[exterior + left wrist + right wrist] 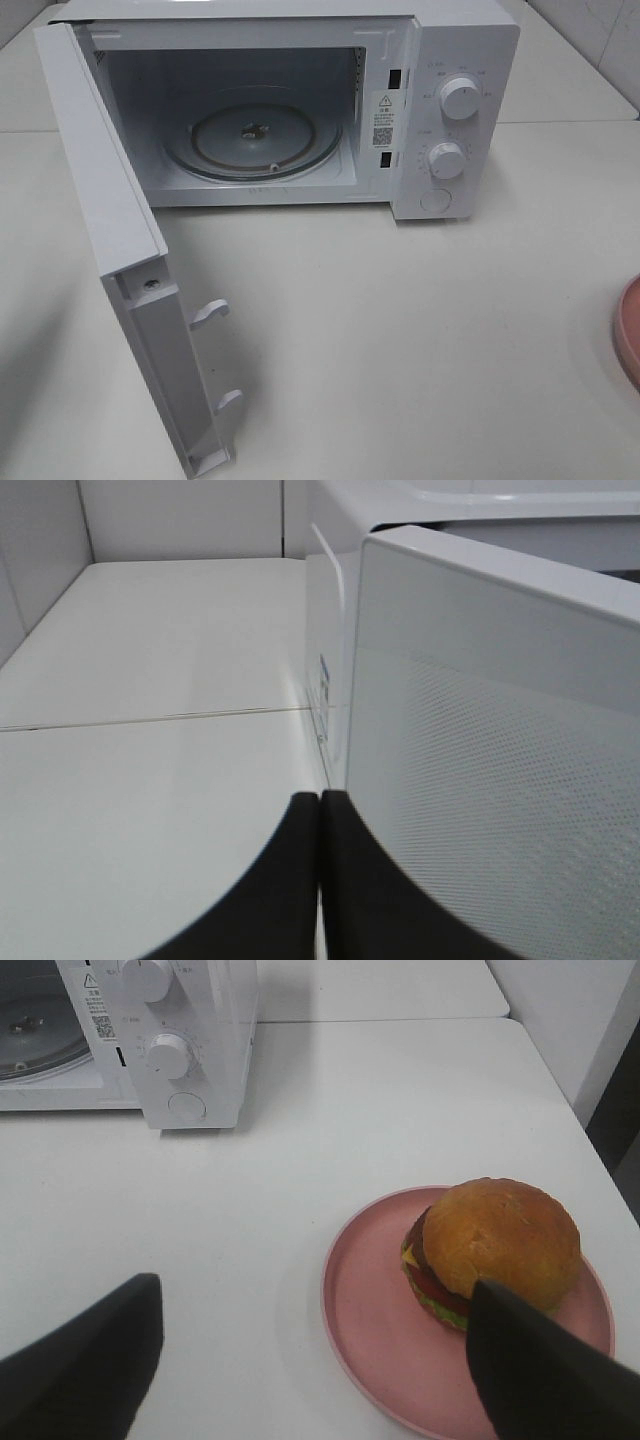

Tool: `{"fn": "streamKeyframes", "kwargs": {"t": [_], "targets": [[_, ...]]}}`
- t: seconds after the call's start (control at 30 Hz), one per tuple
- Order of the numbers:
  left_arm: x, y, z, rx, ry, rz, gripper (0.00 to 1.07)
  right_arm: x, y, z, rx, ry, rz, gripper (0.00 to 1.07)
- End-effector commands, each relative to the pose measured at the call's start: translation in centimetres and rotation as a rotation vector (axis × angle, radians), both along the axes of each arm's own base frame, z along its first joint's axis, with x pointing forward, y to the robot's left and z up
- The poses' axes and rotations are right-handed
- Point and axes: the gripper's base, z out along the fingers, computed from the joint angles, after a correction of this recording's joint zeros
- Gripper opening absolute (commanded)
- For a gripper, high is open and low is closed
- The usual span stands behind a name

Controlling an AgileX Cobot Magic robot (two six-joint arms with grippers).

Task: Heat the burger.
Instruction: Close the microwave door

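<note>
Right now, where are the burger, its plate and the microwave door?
burger (pixel 505 1235), right wrist view, top of the bun.
plate (pixel 365 1290), right wrist view, bare pink surface.
microwave door (pixel 110 200), high view, top edge.

My way into the microwave (pixel 455 120) cavity is clear: only the bare glass turntable (pixel 255 140) lies inside. The open door (pixel 110 240) juts out at nine o'clock, walling that side. The table (pixel 400 330) between cavity and pink plate (pixel 375 1310), at three o'clock, lies bare.
</note>
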Motion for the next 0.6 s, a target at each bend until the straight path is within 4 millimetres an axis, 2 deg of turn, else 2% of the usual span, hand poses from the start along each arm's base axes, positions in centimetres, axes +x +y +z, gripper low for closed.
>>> {"fn": "streamKeyframes", "kwargs": {"t": [0.03,0.27,0.6], "targets": [[0.8,-0.7,0.0,-0.026,-0.044,-0.072,0.0,-0.5,0.0,0.1,0.003,-0.048,-0.002,0.75],[1.9,-1.7,-1.4,-0.073,-0.045,-0.18,0.0,-0.5,0.0,0.1,0.003,-0.048,-0.002,0.75],[4.3,-3.0,-2.0,-0.1,0.0,-0.272,0.0,-0.5,0.0,0.1,0.003,-0.048,-0.002,0.75]]}}
